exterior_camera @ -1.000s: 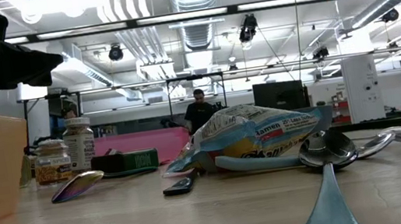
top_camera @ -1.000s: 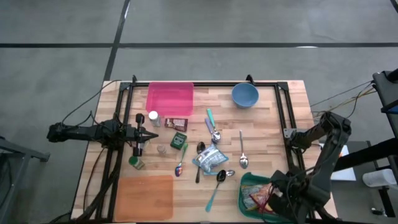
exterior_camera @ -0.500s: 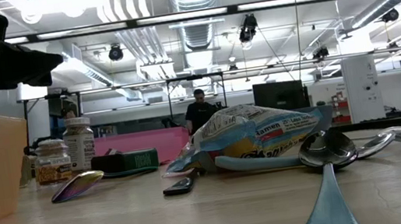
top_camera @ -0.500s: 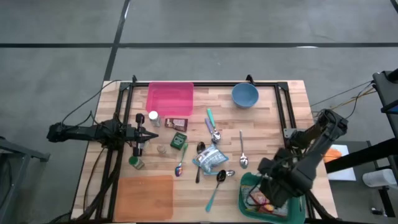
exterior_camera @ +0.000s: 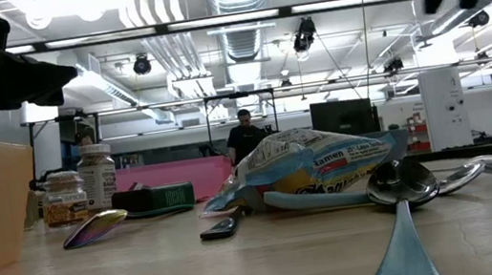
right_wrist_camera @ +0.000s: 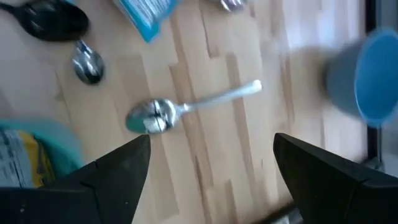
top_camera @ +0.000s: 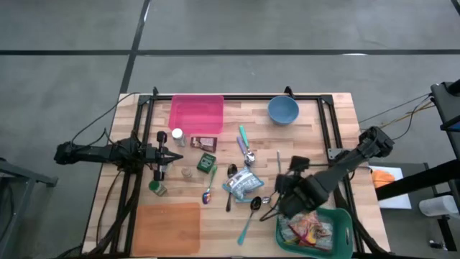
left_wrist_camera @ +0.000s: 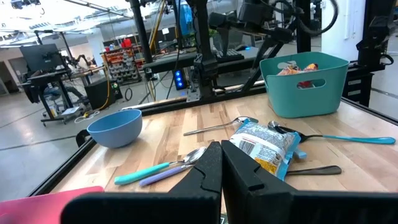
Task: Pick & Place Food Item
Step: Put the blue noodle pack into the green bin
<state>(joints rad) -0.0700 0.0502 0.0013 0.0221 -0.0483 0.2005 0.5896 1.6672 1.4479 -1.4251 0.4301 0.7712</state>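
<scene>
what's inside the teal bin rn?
The teal bin holds several colourful snack packets, piled loosely, red and yellow ones on top. Anything beneath that pile, and the bin's floor, is covered. The open right gripper sits just outside it, above the table.

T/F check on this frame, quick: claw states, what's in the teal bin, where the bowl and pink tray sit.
1. The right claw is open and holds nothing. True.
2. The left claw is open. False: its fingers are pressed together, holding nothing.
3. The teal bin holds snack packets. True.
4. The blue bowl is stacked on the pink tray. False: they stand apart along the table's far edge.
5. The ramen packet is in the bin. False: it lies on the table among spoons.
</scene>
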